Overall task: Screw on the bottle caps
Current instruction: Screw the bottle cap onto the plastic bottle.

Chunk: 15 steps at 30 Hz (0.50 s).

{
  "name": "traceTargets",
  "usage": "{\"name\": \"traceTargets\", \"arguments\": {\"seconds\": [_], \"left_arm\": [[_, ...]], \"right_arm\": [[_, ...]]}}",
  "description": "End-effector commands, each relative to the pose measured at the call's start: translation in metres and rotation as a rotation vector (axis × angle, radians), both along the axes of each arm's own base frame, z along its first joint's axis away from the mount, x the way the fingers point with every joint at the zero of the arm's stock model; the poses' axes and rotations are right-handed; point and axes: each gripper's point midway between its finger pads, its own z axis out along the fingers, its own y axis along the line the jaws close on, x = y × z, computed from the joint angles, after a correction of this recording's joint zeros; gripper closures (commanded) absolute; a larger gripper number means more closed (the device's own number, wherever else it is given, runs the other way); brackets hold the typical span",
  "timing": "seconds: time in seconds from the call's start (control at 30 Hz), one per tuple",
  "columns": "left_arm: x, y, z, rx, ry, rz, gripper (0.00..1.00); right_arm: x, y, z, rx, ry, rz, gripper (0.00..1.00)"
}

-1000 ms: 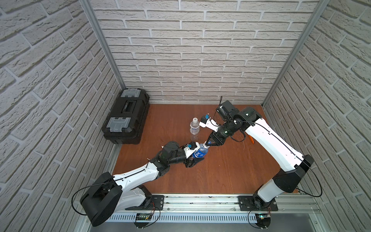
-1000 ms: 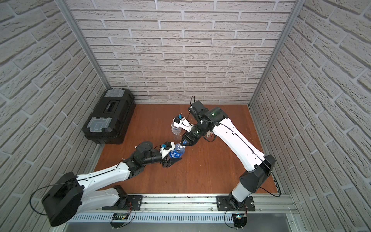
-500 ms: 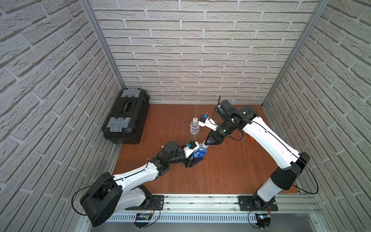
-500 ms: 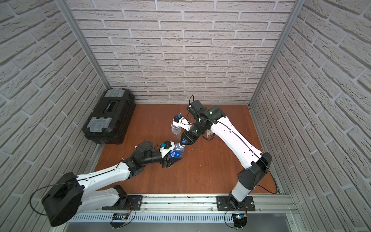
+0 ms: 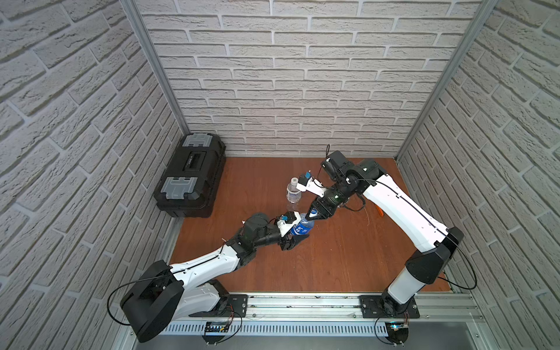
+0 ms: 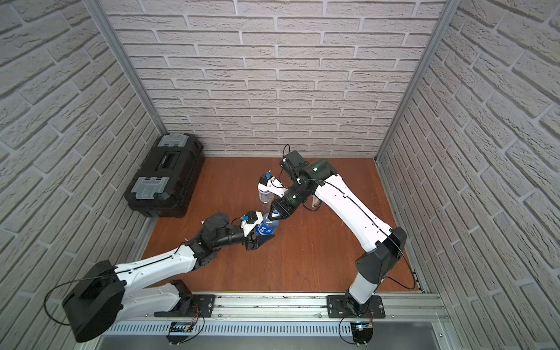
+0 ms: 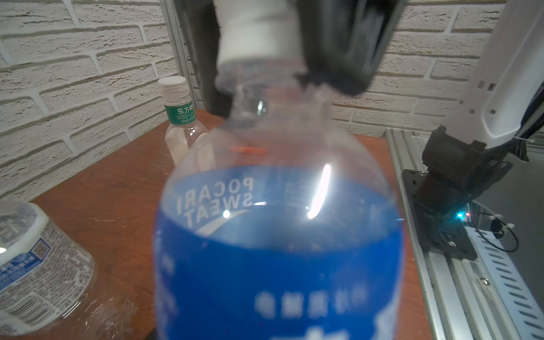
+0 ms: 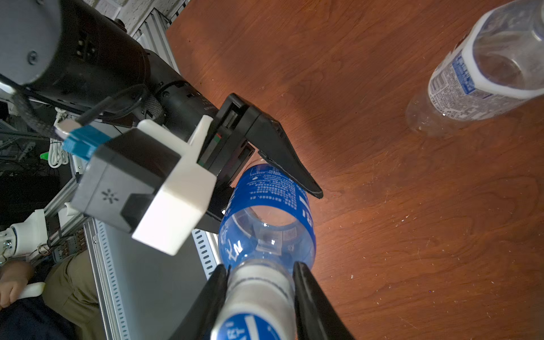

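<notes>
A: Where's the Pocari bottle (image 5: 302,231)?
B: Middle of the bench (image 5: 333,260), in my left gripper (image 5: 298,235); my right gripper (image 5: 313,214) flanks its cap (image 8: 259,282). A second bottle (image 5: 293,192) stands just behind; the toolbox (image 5: 189,178) is rear left.

You've got a clear plastic bottle with the blue label (image 7: 279,235), glossy and throwing glare. Its white-and-blue plastic cap (image 8: 259,291) looks matt. The reddish-brown wooden tabletop (image 8: 412,206) is smooth but finely scratched, and the black plastic toolbox (image 5: 191,178) has a dull finish.
</notes>
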Motion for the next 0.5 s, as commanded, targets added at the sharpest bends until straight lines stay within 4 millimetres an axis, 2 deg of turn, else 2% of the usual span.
{"name": "traceTargets", "arguments": {"seconds": [0.0,0.13,0.33,0.47], "left_arm": [[0.005,-0.004,0.052,-0.136,-0.135,0.009,0.4],[0.008,-0.003,0.049,-0.133,-0.124,0.03,0.4],[0.012,-0.003,0.041,-0.134,-0.101,0.052,0.4],[0.014,-0.003,0.038,-0.133,-0.094,0.057,0.4]], "right_arm": [[-0.004,0.003,0.008,0.03,-0.004,0.005,0.61],[-0.001,0.005,0.019,0.07,-0.042,-0.007,0.6],[-0.002,0.007,0.039,0.147,-0.125,-0.007,0.39],[0.006,0.001,0.045,0.139,-0.178,-0.047,0.3]]}}
